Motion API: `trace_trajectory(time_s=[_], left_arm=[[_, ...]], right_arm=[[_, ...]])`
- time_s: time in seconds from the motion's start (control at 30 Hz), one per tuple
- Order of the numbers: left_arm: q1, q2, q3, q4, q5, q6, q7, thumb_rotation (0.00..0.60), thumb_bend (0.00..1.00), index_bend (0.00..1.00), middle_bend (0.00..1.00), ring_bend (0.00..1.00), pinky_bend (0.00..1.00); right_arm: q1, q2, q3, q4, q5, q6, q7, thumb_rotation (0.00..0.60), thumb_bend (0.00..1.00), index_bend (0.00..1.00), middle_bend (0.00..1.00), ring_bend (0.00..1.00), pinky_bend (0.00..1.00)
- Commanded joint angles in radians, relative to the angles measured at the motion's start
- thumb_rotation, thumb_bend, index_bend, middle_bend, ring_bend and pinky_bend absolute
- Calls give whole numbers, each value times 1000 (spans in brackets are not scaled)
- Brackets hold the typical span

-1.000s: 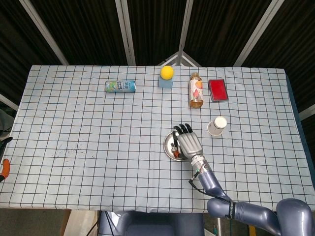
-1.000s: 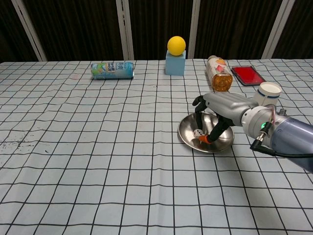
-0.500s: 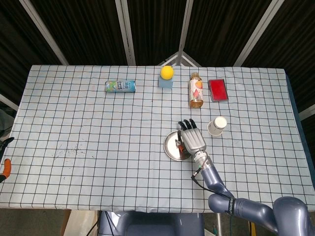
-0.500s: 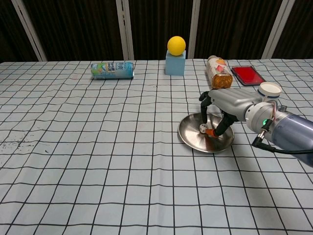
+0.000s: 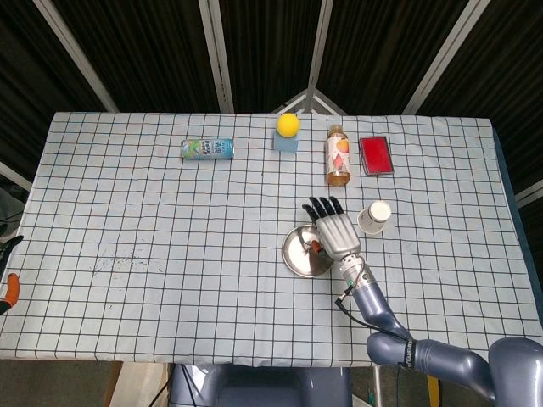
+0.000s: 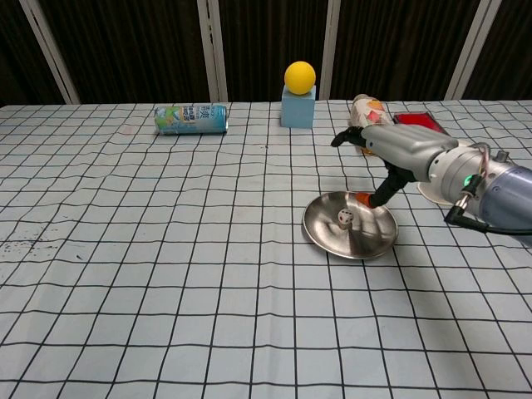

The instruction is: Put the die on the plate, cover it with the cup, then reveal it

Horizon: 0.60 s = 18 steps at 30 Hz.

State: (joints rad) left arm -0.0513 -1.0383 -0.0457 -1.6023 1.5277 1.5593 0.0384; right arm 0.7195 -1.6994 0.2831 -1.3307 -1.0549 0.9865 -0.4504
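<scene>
Die (image 6: pixel 344 219) sits in plate (image 6: pixel 320 237). Right hand (image 6: pixel 397 150) empty, fingers spread, above plate's far right. Cup (image 5: pixel 374 216) lies right; careless reach could topple it.

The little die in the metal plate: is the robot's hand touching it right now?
Apart. In the chest view the die lies alone on the plate, and the right hand is raised above it with clear space between.
</scene>
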Motion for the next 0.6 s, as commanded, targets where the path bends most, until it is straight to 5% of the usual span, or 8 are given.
trace_trajectory(time_s=[0.03,0.3,0.6], left_arm=[[-1,-1,-1,-1,-3,-2,0,600,837,130,0,0,0],[-3,-3,-2,-5,-8,-8,12,600,838,130,0,0,0],[-3,-4,-5,-10,-26,-17,28,600,838,130,0,0,0]], right_arm=[[-2,22,31,3,0,38,11,600,377,129,81,14,0],[12,88,88,72,93,-15,20,600,376,211,131,13,0],[6,145,66,75,130,-72,24,600,377,275,209,14,0]])
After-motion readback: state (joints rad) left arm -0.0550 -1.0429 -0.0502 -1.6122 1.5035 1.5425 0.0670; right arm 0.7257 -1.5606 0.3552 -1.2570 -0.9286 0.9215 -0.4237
